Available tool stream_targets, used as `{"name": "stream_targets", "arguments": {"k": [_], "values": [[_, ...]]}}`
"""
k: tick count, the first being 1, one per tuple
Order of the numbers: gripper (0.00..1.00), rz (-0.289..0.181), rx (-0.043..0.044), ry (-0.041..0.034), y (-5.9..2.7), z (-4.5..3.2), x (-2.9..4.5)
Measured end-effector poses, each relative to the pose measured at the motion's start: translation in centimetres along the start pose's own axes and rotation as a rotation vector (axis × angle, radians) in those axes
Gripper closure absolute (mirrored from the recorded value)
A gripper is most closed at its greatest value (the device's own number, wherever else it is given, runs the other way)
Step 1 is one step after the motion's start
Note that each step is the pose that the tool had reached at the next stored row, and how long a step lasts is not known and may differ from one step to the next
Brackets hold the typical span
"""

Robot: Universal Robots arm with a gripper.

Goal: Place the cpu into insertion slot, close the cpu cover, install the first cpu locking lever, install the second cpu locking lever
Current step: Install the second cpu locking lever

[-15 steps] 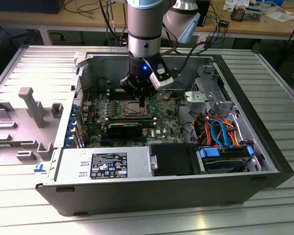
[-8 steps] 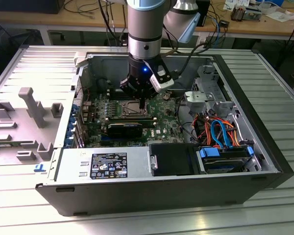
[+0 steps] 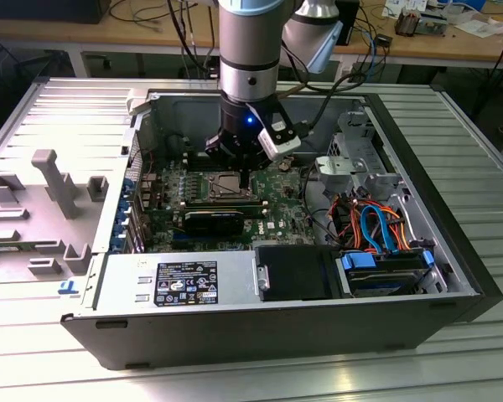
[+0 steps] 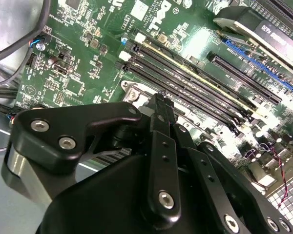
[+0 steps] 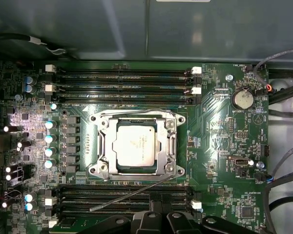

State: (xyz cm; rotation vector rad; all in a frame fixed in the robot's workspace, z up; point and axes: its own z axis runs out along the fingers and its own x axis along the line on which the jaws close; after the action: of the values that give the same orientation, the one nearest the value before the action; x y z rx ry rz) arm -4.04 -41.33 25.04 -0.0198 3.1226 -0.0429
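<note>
We see the cpu (image 5: 133, 146) already lying flat in the insertion slot (image 5: 103, 168), its silvery top showing through the window of the cpu cover (image 5: 171, 141), which lies down around it. So the first two steps look done to us, and we judge the lever work to be the step in hand. A thin metal lever (image 5: 127, 195) lies slanted just beside the insertion slot, over the memory slots (image 5: 122, 197) on the tool's side, and looks loose, not yet hooked under its catch; whether a second lever on the far side of the insertion slot is latched we cannot tell. In the exterior view the tool (image 3: 245, 172) hangs just above the motherboard (image 3: 277, 201) inside the open computer case (image 3: 235, 331), close to the insertion slot's edge. Its black fingers (image 4: 158, 126) appear drawn narrow, close together and holding nothing. We judge that the lever calls for a push down and sideways until it tucks under its hook, with care not to scrape the memory slots beneath it.
</note>
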Motion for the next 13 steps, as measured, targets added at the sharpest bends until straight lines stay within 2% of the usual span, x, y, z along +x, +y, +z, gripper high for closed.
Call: {"name": "stream_targets", "arguments": {"k": [13], "values": [[0.89, 0.0, 0.0001, 0.0005, 0.0, -0.18, -0.07]]}}
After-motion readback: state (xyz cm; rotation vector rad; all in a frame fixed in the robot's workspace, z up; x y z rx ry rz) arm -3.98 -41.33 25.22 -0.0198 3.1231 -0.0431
